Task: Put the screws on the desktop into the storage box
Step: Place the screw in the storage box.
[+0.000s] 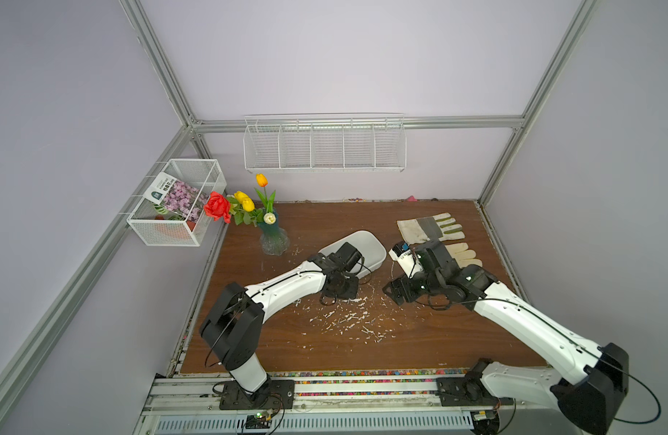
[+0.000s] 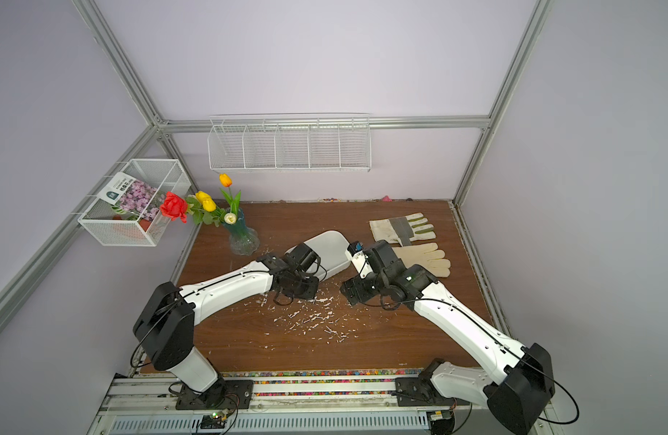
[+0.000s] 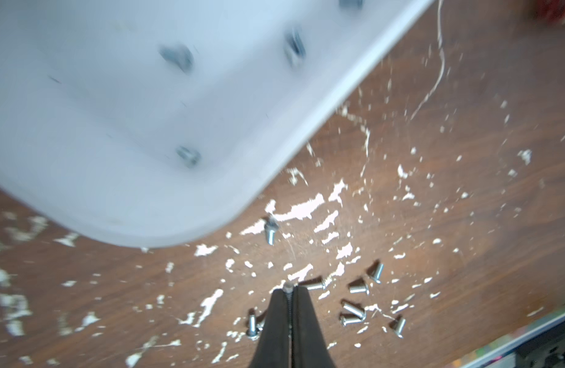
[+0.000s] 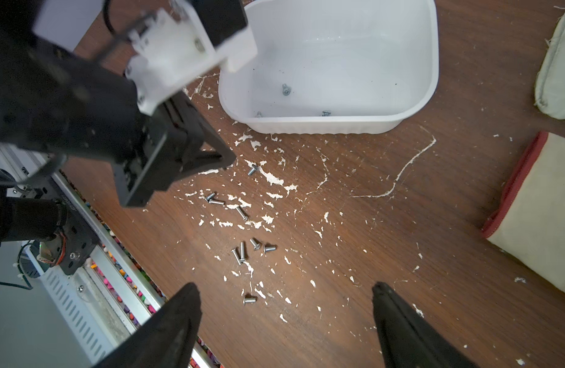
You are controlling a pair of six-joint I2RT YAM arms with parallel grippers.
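Note:
The white storage box [image 4: 306, 126] stands on the brown desktop [image 1: 456, 331] and holds at least four screws [image 4: 286, 89]; it also shows in both top views [image 1: 368, 243] [image 2: 330, 246]. My left gripper [image 3: 287, 288] is shut on a single screw whose head sticks out at the tips, just above the board by the box's near corner [image 3: 185, 235]. Several loose screws [image 3: 357, 288] lie around it. My right gripper [image 4: 284, 294] hangs open over the board, with one screw [image 4: 250, 299] lying below between its fingers and a small cluster [image 4: 252, 249] beyond.
Two work gloves [image 1: 430, 228] [image 1: 464, 254] lie right of the box. A glass vase of flowers [image 1: 274, 241] stands at the back left. Wire baskets [image 1: 324, 145] hang on the walls. White flecks and scratches mark the board; the metal rail [image 1: 324, 388] runs along its front edge.

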